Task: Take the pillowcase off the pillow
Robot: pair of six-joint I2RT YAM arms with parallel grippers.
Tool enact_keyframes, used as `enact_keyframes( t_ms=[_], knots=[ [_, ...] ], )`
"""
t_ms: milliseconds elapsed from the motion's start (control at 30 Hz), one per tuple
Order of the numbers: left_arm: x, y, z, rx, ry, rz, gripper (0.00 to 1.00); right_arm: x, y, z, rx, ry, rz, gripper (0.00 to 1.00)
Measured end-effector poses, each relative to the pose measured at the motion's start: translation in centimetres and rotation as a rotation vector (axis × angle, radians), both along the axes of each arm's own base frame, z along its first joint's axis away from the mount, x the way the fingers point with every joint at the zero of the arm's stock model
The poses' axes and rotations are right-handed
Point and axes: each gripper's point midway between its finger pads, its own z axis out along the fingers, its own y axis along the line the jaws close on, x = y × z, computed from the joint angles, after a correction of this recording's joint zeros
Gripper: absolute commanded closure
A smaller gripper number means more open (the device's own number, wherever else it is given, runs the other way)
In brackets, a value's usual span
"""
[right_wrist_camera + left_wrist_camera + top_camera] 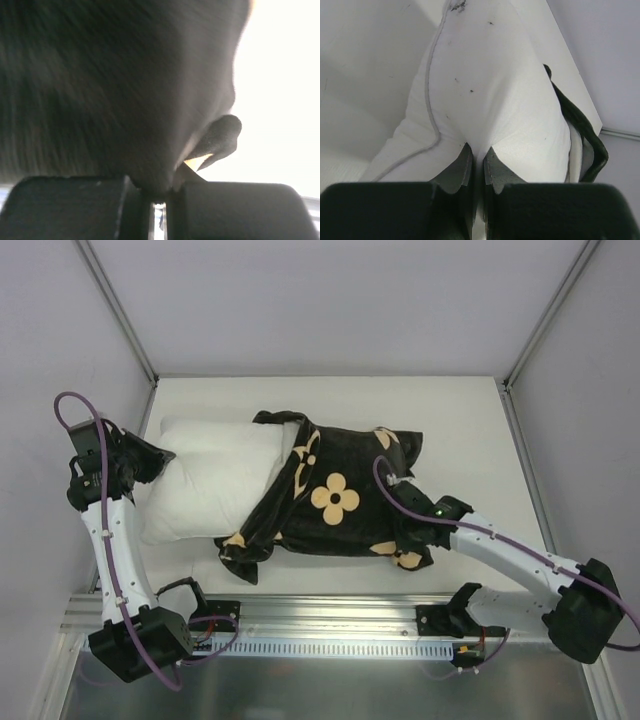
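Your top view shows a white tabletop (465, 425) at centre, enclosed by plain pale grey walls (330, 300) at the back and both sides. Metal posts (118, 308) slant through the upper corners; an aluminium rail (330, 612) crosses the bottom.

The left arm (118, 560) and right arm (510, 552) are white tube links dotted with small dark screws (104, 533), joined by chunky black joints (583, 618). A purple cable (60, 403) loops over each. The left end effector (477, 150) has a matte black housing (375, 210) and black fingers (457, 172). A green light (437, 509) glows just behind the right end effector (165, 182).
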Motion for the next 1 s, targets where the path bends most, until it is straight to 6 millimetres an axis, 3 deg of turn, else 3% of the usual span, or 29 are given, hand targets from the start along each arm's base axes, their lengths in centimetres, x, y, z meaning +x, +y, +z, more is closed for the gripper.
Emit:
enact_keyframes(
  t_ms=[133, 233, 300, 400, 500, 633, 800, 900, 933, 1000],
  knots=[
    [0.1, 0.0, 0.3, -0.059, 0.013, 0.023, 1.0, 4.5, -2.9, 4.0, 0.025, -0.12, -0.168, 0.99],
    [0.5, -0.6, 0.6, -0.119, 0.024, 0.01, 1.0, 8.0, -7.0, 9.0, 0.129, -0.272, -0.373, 0.99],
    [0.6, -1.1, 1.1, -0.164, 0.026, -0.007, 1.0, 8.8, -9.5, 11.1, 0.163, -0.338, -0.473, 0.99],
    [0.2, -0.8, 2.2, -0.249, 0.01, 0.01, 1.0, 8.6, -14.5, 12.8, 0.126, -0.405, -0.662, 0.99],
    [0.4, 1.7, 3.7, -0.258, -0.034, 0.096, 1.0, 7.0, -19.7, 13.2, 0.082, -0.415, -0.894, 0.99],
    [0.6, 1.7, 4.9, -0.282, -0.06, 0.085, 1.0, 4.9, -21.2, 12.8, 0.096, -0.374, -1.013, 0.99],
    [0.6, 1.4, 5.0, -0.295, -0.061, 0.075, 1.0, 4.8, -20.9, 12.9, 0.141, -0.387, -1.02, 0.99],
    [0.8, 1.4, 4.9, -0.295, -0.074, 0.065, 1.0, 5.2, -19.8, 12.1, 0.193, -0.358, -0.985, 0.66],
    [0.8, 1.5, 4.6, -0.295, -0.078, 0.064, 1.0, 5.4, -19.4, 11.9, 0.21, -0.349, -0.963, 0.4],
    [0.9, 1.9, 4.0, -0.287, -0.084, 0.071, 1.0, 6.1, -18.2, 12.1, 0.212, -0.351, -0.885, 0.19]
  ],
)
